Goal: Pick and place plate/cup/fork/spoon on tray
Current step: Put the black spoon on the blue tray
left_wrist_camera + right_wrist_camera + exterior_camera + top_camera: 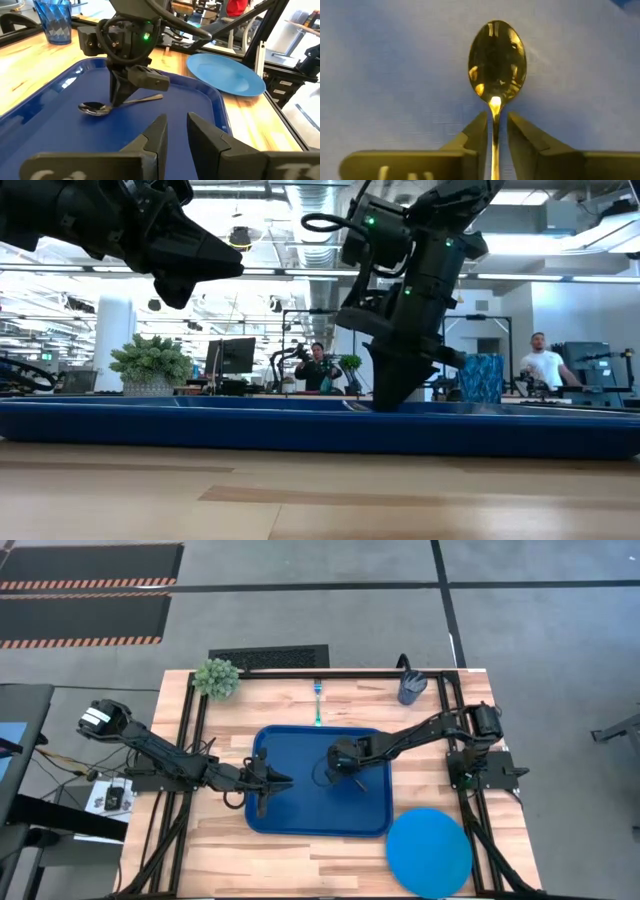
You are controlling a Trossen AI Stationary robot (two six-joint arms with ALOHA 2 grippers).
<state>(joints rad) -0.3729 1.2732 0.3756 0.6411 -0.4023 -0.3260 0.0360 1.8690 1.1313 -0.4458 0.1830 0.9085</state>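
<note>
The spoon (pixel 497 60) lies flat on the tray (pixel 300 820), near its middle, with its shiny bowl up. My right gripper (pixel 497 130) points steeply down over it, open, with one finger on each side of the spoon's handle (pixel 145 99) and a thin gap on both sides. My left gripper (pixel 176 127) hovers open above the tray's left part, holding nothing. The plate (pixel 428 852) lies on the table beyond the tray's near right corner. The cup (pixel 411 687) stands at the far right, and the fork (pixel 318 702) lies just past the tray's far rim.
A small green plant (pixel 216 678) stands at the table's far left corner. Black frame rails (pixel 455 720) run along the far edge and both sides of the table. Bare wood shows near the front edge, left of the plate.
</note>
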